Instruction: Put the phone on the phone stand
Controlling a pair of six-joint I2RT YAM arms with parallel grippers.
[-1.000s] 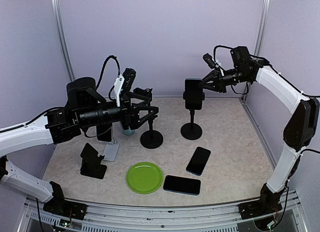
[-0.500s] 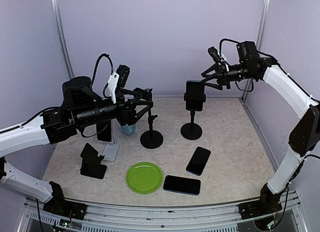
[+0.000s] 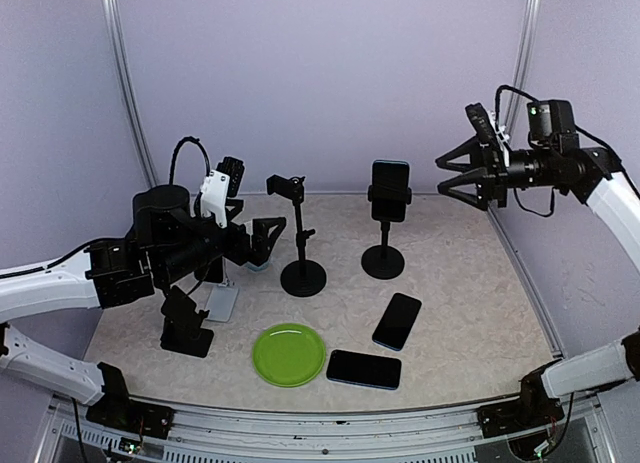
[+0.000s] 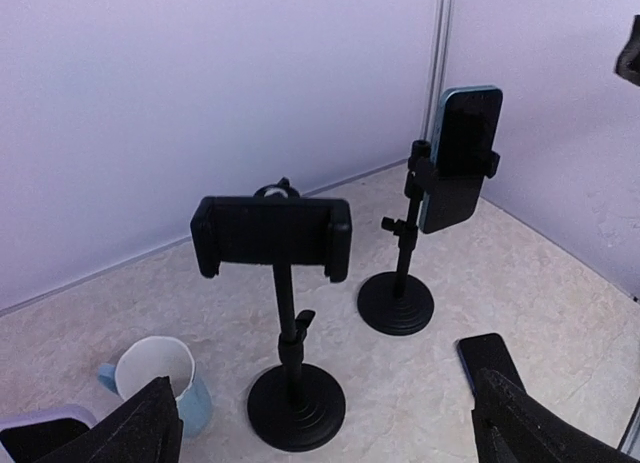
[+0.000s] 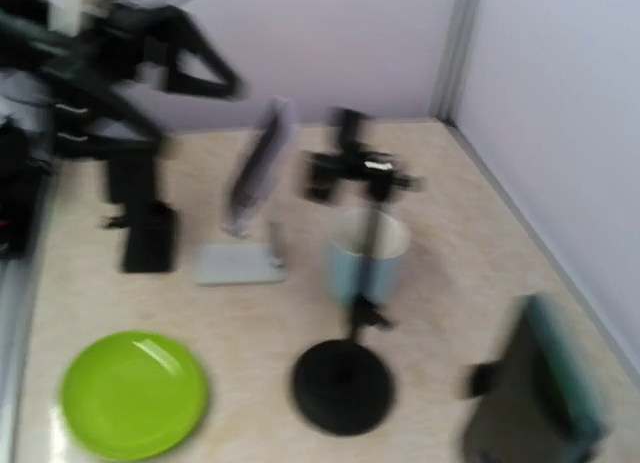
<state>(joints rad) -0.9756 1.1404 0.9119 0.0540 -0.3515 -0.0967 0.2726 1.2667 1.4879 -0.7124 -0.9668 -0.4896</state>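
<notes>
**Findings, vs. a sec. earlier**
- R gripper (image 3: 444, 177) had let go of the phone (image 3: 389, 188). It had pulled back twd the right edge of the table (image 3: 470, 313), well apart from the phone. Fingers spread, nothing btwn them.
- L gripper (image 3: 266, 239) had backed off the empty stand (image 3: 301, 235) twd the left edge. Its fingers (image 4: 145, 428) stood spread wide in the wrist view, holding nothing.

**Phone**
- Upright in the clamp of the phone stand (image 3: 384, 255), near the far edge, right of centre.
- It had not shifted or tipped once the R gripper's hold was gone. L wrist view showed clamp arms on both its sides.

**Unchanged**
- Loose phone (image 3: 397, 321) and another phone (image 3: 364, 369) flat twd the near edge.
- Green plate (image 3: 289, 354) just beside them.
- Blue cup (image 4: 158, 381) near the empty stand's base.

R wrist view was blurred, prob. from arm motion; its own fingers were not seen there.

**Assessment**
- Placement looked complete, w/ the phone self-supporting.
- Residual risk, in my judgement: the stand looked top-heavy, so either arm's path should keep wide of it.
- No further grip appeared needed.
</notes>
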